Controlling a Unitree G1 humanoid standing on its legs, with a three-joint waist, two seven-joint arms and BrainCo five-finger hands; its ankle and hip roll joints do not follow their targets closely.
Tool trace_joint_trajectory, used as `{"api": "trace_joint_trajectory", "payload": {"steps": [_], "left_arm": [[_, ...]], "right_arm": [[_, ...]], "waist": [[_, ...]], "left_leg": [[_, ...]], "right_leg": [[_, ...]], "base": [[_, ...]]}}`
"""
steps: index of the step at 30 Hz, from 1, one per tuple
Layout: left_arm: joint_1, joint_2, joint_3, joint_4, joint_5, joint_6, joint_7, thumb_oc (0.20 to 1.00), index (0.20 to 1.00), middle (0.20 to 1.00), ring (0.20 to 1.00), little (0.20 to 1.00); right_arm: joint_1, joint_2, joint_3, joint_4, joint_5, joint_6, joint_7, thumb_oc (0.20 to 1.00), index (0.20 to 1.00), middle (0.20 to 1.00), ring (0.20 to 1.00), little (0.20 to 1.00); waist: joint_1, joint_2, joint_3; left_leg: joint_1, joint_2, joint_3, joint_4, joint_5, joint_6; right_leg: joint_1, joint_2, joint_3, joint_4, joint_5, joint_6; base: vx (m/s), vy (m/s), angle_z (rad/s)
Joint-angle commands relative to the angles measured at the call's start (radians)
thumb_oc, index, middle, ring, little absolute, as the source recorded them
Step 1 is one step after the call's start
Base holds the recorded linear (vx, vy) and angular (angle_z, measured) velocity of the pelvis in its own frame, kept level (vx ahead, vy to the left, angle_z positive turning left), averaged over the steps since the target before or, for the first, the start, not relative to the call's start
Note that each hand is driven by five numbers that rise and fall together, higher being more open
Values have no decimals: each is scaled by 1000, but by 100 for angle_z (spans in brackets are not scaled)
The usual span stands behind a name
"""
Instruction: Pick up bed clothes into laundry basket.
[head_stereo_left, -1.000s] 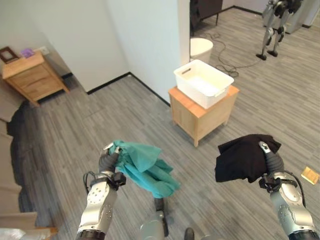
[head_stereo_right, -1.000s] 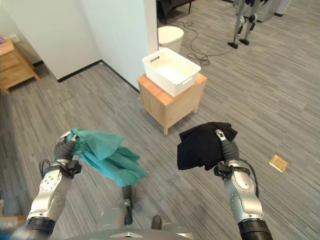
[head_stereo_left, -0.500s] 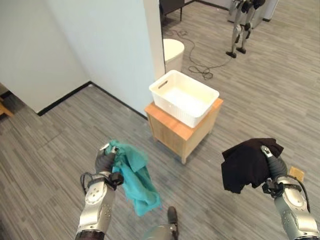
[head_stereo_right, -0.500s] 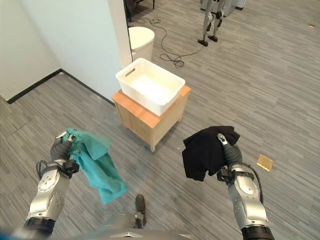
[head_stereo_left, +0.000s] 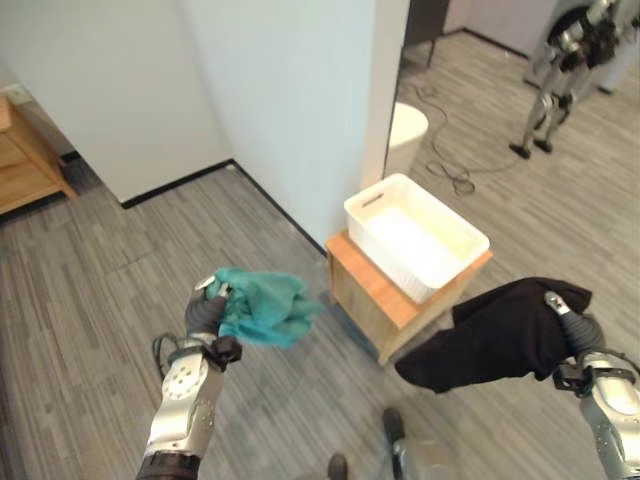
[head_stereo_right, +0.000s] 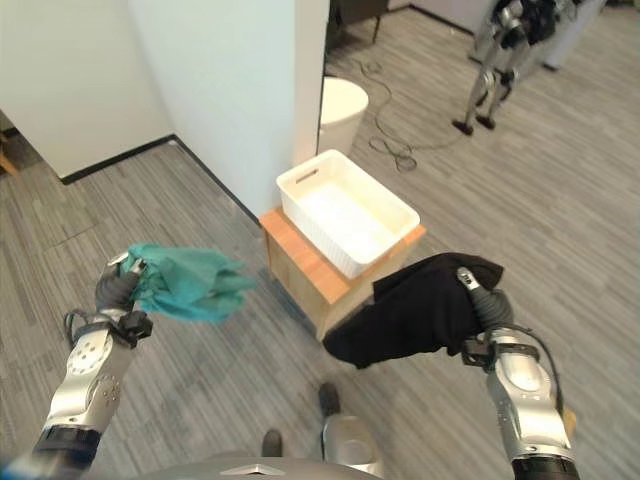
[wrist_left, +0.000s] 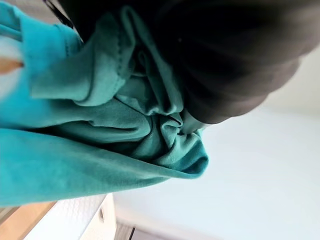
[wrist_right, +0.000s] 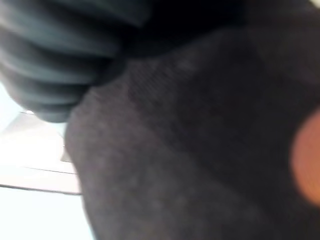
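At the far left, part of a wooden dresser (head_stereo_left: 22, 160) stands against the white wall (head_stereo_left: 290, 90). The left hand (head_stereo_left: 206, 313) is raised above the grey plank floor (head_stereo_left: 90, 300), its fingers curled tight around a bunched teal garment (head_stereo_left: 262, 308) that trails out toward the middle of the scene; the left wrist view shows the teal folds (wrist_left: 100, 120) gathered right against the hand's dark cover.

Right of it, beside the wall's corner, a small wooden counter (head_stereo_left: 372, 296) carries a white laundry basket (head_stereo_left: 416, 234). The basket looks empty, its pale bottom bare. Behind it, by the wall's edge, stands a round white bin (head_stereo_left: 408, 135), with a cable on the floor close by.

Further right, the right hand (head_stereo_left: 574, 330) is clamped on a black garment (head_stereo_left: 492, 334), which is held in the air and stretches toward the counter's front corner; whether it touches the counter I cannot tell. In the right wrist view the black cloth (wrist_right: 190, 150) lies right against the hand.

At the far upper right another humanoid robot (head_stereo_left: 562, 70) stands on the floor, well apart.
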Motion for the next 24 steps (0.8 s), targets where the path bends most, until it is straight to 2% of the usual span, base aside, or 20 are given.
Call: {"api": "trace_joint_trajectory", "payload": {"steps": [1, 2, 3, 4, 5, 6, 7, 8, 9, 10, 12, 13, 14, 15, 16, 17, 18, 19, 21, 24], "left_arm": [[-28, 48, 13, -70, -48, -65, -31, 200, 200, 200, 200, 200], [-27, 46, 14, -71, -48, -64, -31, 200, 200, 200, 200, 200], [-12, 48, 12, -83, -51, -60, -38, 200, 200, 200, 200, 200], [17, 54, 12, -95, -57, -57, -46, 200, 200, 200, 200, 200], [26, 64, 8, -89, -60, -57, -47, 200, 200, 200, 200, 200], [26, 63, 10, -89, -60, -57, -48, 200, 200, 200, 200, 200], [52, 82, 9, -94, -70, -57, -55, 200, 200, 200, 200, 200], [53, 79, 12, -94, -71, -57, -55, 200, 200, 200, 200, 200], [67, 81, 13, -94, -77, -57, -59, 200, 200, 200, 200, 200], [92, 97, 8, -102, -86, -56, -69, 200, 200, 200, 200, 200], [117, 122, 2, -102, -96, -56, -79, 200, 200, 200, 200, 200], [124, 125, 8, -107, -102, -56, -83, 200, 200, 200, 200, 200], [125, 123, 11, -107, -102, -56, -83, 200, 200, 200, 200, 200], [133, 166, -3, -106, -104, -56, -93, 200, 200, 200, 200, 200], [137, 183, -7, -104, -106, -57, -94, 200, 200, 200, 200, 200], [138, 177, -3, -103, -107, -58, -94, 200, 200, 200, 200, 200], [141, 192, -8, -105, -111, -59, -96, 200, 200, 200, 200, 200], [138, 228, -17, -105, -111, -63, -93, 200, 200, 200, 200, 200], [131, 231, -23, -90, -109, -65, -90, 200, 200, 200, 200, 200], [118, 223, -29, -89, -105, -69, -83, 200, 200, 200, 200, 200]], "right_arm": [[-120, -177, -82, -27, -38, -94, 6, 200, 200, 200, 200, 200], [-121, -181, -81, -25, -37, -94, 6, 200, 200, 200, 200, 200], [-141, -222, -81, -24, -50, -98, 4, 200, 200, 200, 200, 200], [-197, -312, -71, -15, -73, -106, 2, 200, 200, 200, 200, 200], [-228, -350, -57, -13, -72, -106, 11, 200, 200, 200, 200, 200], [-233, -352, -52, -9, -71, -107, 11, 200, 200, 200, 200, 200], [-321, -453, -2, 5, -88, -103, 25, 200, 200, 200, 200, 200], [-331, -455, 7, 10, -87, -105, 24, 200, 200, 200, 200, 200], [-373, -501, 39, 33, -101, -103, 22, 200, 200, 200, 200, 200], [-440, -602, 96, 73, -135, -93, 31, 200, 200, 200, 200, 200], [-578, -713, 214, 134, -190, -83, 35, 200, 200, 200, 200, 200], [-668, -737, 298, 175, -206, -84, 21, 200, 200, 200, 200, 200], [-682, -737, 312, 179, -205, -85, 21, 200, 200, 200, 200, 200], [-805, -819, 412, 248, -279, -72, 5, 200, 200, 200, 200, 200], [-914, -852, 518, 295, -323, -64, 1, 200, 200, 200, 200, 200], [-960, -849, 563, 308, -322, -66, 0, 200, 200, 200, 200, 200], [-1082, -867, 681, 359, -370, -65, -18, 200, 200, 200, 200, 200], [-1286, -875, 863, 456, -436, -55, -59, 200, 200, 200, 200, 200], [-1481, -851, 1047, 549, -474, -45, -85, 200, 200, 200, 200, 200], [-1611, -829, 1168, 608, -495, -34, -100, 200, 200, 200, 200, 200]], "waist": [[24, -7, -43], [21, -3, -46], [27, -6, -48], [40, -11, -50], [49, -16, -50], [47, -15, -50], [71, -27, -49], [67, -26, -48], [76, -32, -48], [101, -47, -47], [123, -65, -36], [121, -66, -31], [118, -65, -32], [151, -91, -15], [160, -103, -8], [154, -99, -10], [162, -110, -1], [177, -130, 22], [173, -129, 33], [171, -124, 43]], "left_leg": [[-87, 76, 92, -2, 75, -38], [-81, 76, 90, -6, 67, -38], [-81, 77, 86, -7, 66, -39], [-88, 78, 77, -7, 76, -43], [-89, 78, 73, -8, 77, -44], [-89, 78, 72, -8, 77, -44], [-92, 78, 62, -10, 79, -47], [-92, 78, 61, -10, 79, -47], [-94, 78, 56, -10, 79, -48], [-95, 79, 47, -11, 70, -50], [-106, 81, 40, -11, 72, -53], [-113, 81, 38, -11, 74, -54], [-114, 81, 38, -11, 74, -54], [-139, 85, 28, -11, 82, -57], [-153, 85, 24, -11, 86, -59], [-154, 85, 25, -11, 86, -59], [-170, 86, 21, -11, 91, -61], [-208, 87, 11, -10, 100, -65], [-239, 87, 1, -9, 111, -68], [-262, 87, -3, -10, 117, -70]], "right_leg": [[47, -4, -28, 48, -141, 26], [54, -5, -31, 43, -149, 27], [62, -7, -39, 36, -150, 25], [70, -6, -51, 29, -143, 21], [74, -6, -57, 25, -144, 21], [75, -6, -58, 25, -144, 21], [83, -7, -71, 19, -146, 21], [83, -7, -72, 18, -146, 21], [85, -8, -78, 18, -147, 22], [91, -8, -90, 13, -155, 25], [88, -7, -101, 8, -153, 26], [83, -7, -104, 8, -151, 26], [83, -7, -104, 8, -151, 26], [69, -6, -116, 3, -147, 25], [60, -5, -120, -1, -142, 24], [58, -5, -119, -1, -142, 24], [48, -3, -125, -6, -137, 25], [23, -1, -135, -13, -128, 24], [-3, 3, -140, -17, -121, 25], [-22, 5, -145, -20, -118, 24]], "base": [[54, -35, 29], [54, -21, 20], [64, -20, 17], [38, -32, 16], [14, -23, 12], [39, -19, 17], [25, -13, 15], [33, -17, 12], [56, -8, 6], [61, -8, 9], [23, 0, 13], [-11, 1, 25], [-53, -14, 31], [-66, -9, 26], [-67, -9, 11], [-56, -6, 0], [-112, -19, 15], [-150, -17, 10], [-98, -2, 14], [-34, 7, 25]]}}
